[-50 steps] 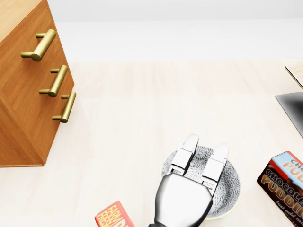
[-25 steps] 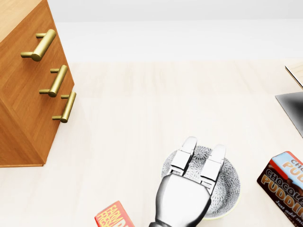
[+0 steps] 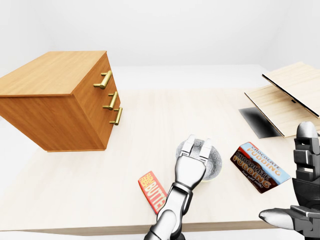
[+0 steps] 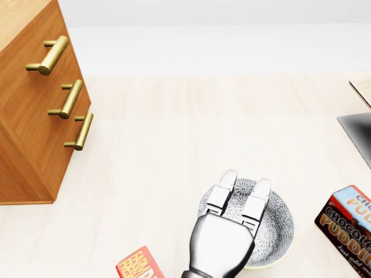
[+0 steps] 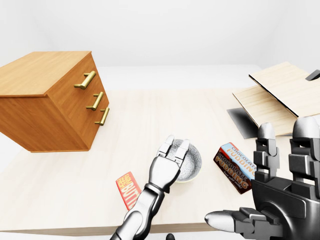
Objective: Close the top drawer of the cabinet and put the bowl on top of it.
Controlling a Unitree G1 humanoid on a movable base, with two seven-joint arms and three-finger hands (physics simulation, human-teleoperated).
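Bowl (image 4: pixel 279 223) sits under the left hand's (image 4: pixel 223 237) straight, unclosed fingers (image 4: pixel 225 191). It is probably light, rigid, slippery ceramic, so pinch the rim beyond the fingertips. Right hand (image 5: pixel 285 200) is splayed, holding nothing.

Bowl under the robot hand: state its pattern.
Grey bowl with dark speckled sprays and a pale rim; clearest in the head view.

Pale wooden tabletop (image 4: pixel 174 116), plain white walls (image 3: pixel 190 30)
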